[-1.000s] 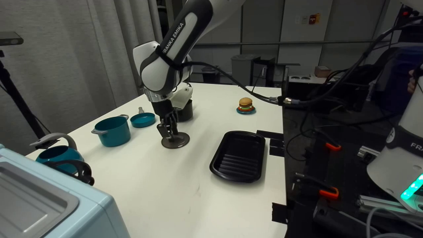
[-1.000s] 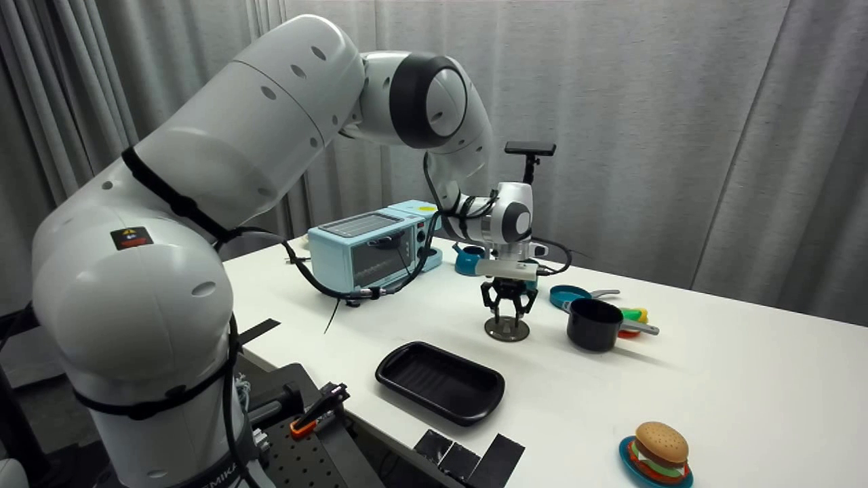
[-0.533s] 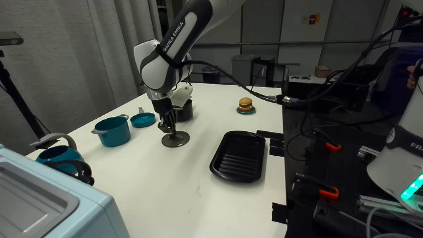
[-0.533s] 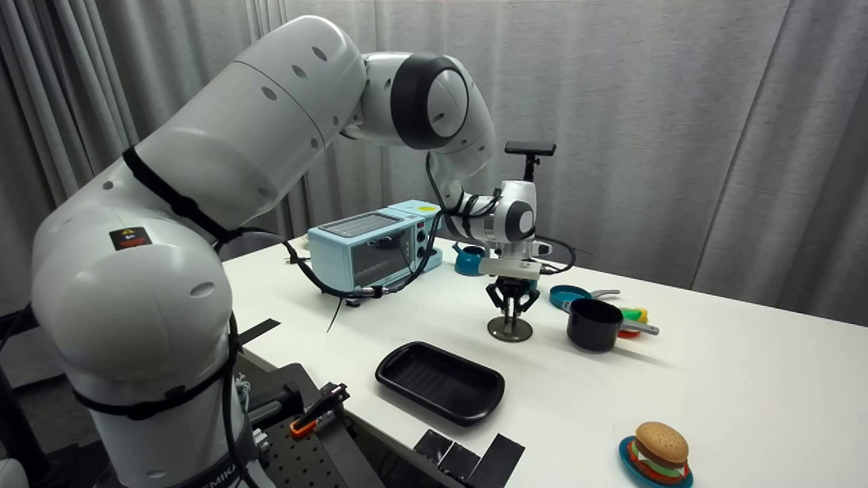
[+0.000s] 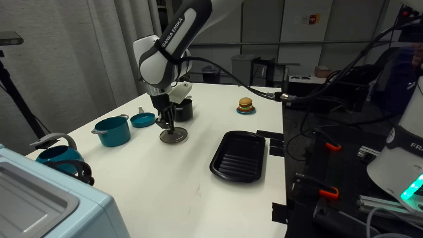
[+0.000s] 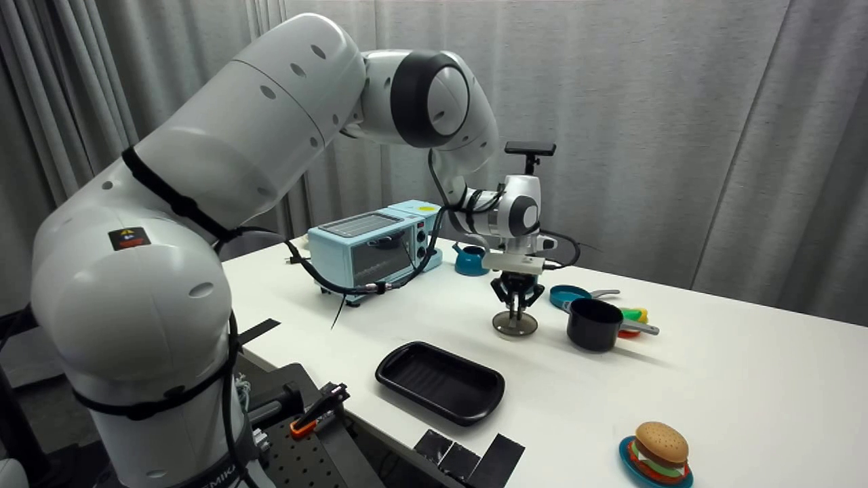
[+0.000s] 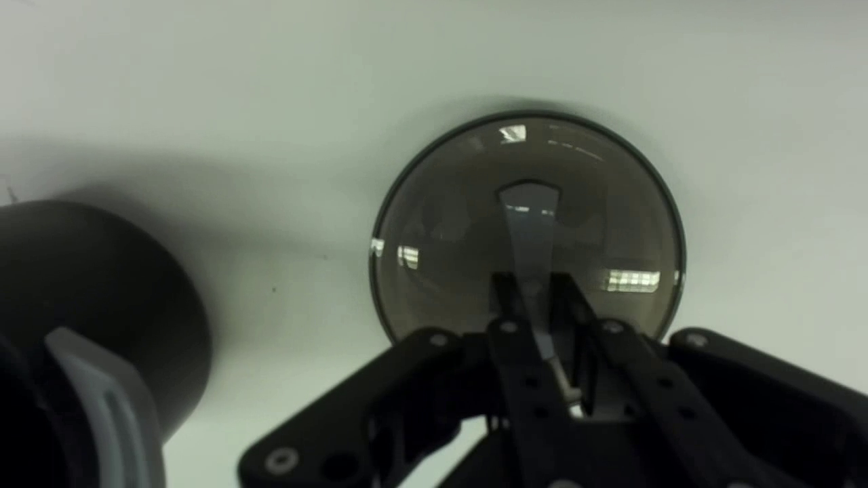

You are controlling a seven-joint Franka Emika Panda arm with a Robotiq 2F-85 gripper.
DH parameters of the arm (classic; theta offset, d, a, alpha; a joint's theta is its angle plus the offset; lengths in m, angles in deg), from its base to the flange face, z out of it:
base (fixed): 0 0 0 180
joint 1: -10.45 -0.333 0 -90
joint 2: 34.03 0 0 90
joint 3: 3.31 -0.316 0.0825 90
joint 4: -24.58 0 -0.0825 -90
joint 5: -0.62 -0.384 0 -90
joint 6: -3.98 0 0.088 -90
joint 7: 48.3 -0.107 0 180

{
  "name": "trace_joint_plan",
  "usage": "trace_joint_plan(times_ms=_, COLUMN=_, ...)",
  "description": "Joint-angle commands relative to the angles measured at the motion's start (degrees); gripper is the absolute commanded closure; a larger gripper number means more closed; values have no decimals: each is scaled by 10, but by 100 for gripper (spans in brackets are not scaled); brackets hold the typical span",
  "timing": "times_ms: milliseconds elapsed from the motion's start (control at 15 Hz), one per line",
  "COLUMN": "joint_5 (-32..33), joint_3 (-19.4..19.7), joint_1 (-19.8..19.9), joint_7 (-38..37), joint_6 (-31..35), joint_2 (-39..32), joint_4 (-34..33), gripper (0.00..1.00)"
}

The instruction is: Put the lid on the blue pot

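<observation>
The lid is a round, see-through grey-brown disc with a dark rim. In the wrist view its grey handle runs between the fingers of my gripper. My gripper is shut on that handle, which also shows in both exterior views, with the gripper above the lid. The lid appears slightly off the table and roughly level. The blue pot stands upright and uncovered, left of the lid in an exterior view. It is mostly hidden behind my gripper in an exterior view and out of the wrist view.
A black pot stands close beside the lid. A shallow blue dish is near the blue pot. A blue kettle, light-blue toaster oven, black tray and toy burger are on the table.
My fingers have closed from a wider spread onto the lid's handle. The lid has risen slightly with the gripper and shifted a little. The blue pot has not moved.
</observation>
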Motion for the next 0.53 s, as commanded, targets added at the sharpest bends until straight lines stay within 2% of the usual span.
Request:
trace_joint_plan(times_ms=0, joint_5=-16, joint_3=0, joint_1=3, joint_7=-10, joint_6=-19, joint_2=24, joint_4=-6, gripper=96)
trace_joint_plan(times_ms=467, joint_5=-19, joint_3=0, joint_1=-1, joint_7=-28, joint_6=-9, joint_2=38, joint_4=-25, gripper=96)
